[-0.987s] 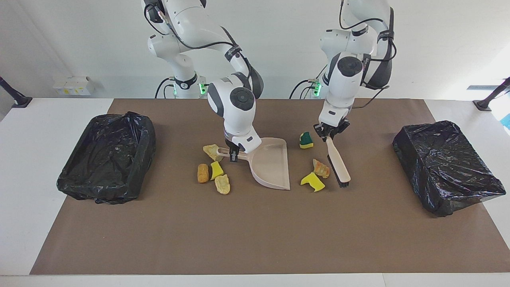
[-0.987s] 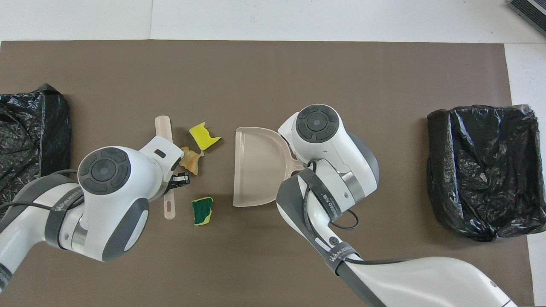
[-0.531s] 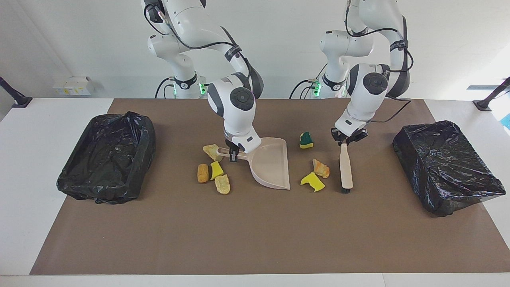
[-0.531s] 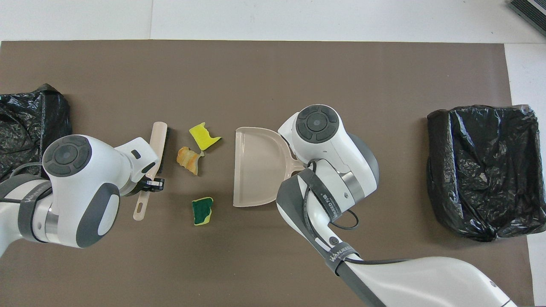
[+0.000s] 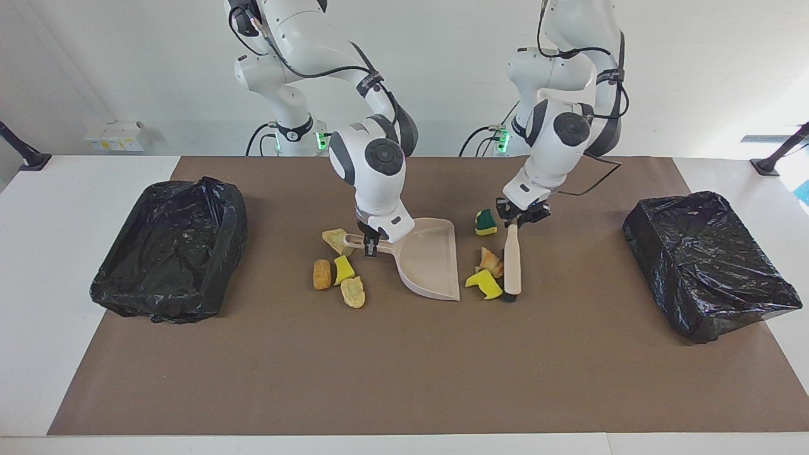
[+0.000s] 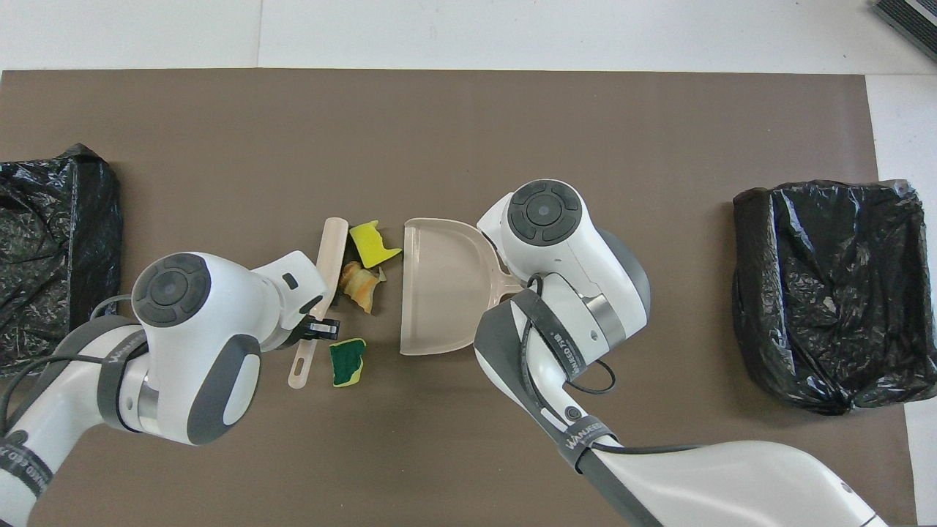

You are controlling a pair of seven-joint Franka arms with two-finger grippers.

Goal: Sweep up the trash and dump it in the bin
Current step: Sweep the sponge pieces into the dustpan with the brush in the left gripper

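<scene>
While the left end effector (image 5: 522, 216) is clamped on the handle of the brush (image 5: 512, 262), the brush lies with its long axis running away from the robots, touching a yellow chunk (image 5: 483, 283) and an orange-brown chunk (image 5: 490, 261). The dustpan (image 5: 430, 260) sits just beside them toward the right arm's end of the counter (image 5: 392, 366), its open mouth facing the brush, so the coming push runs sideways into that mouth. The right end effector (image 5: 370, 244) is clamped on the dustpan's handle. A green-and-yellow chunk (image 5: 485, 222) lies nearer the robots, beside the left end effector; four more chunks (image 5: 338, 268) cluster at the dustpan's handle end. Two black-lined bins (image 5: 167, 246) stand at the counter's ends. "WANEED"-like lettering (image 6: 560, 345) shows on the arm bands, not fully legible.
</scene>
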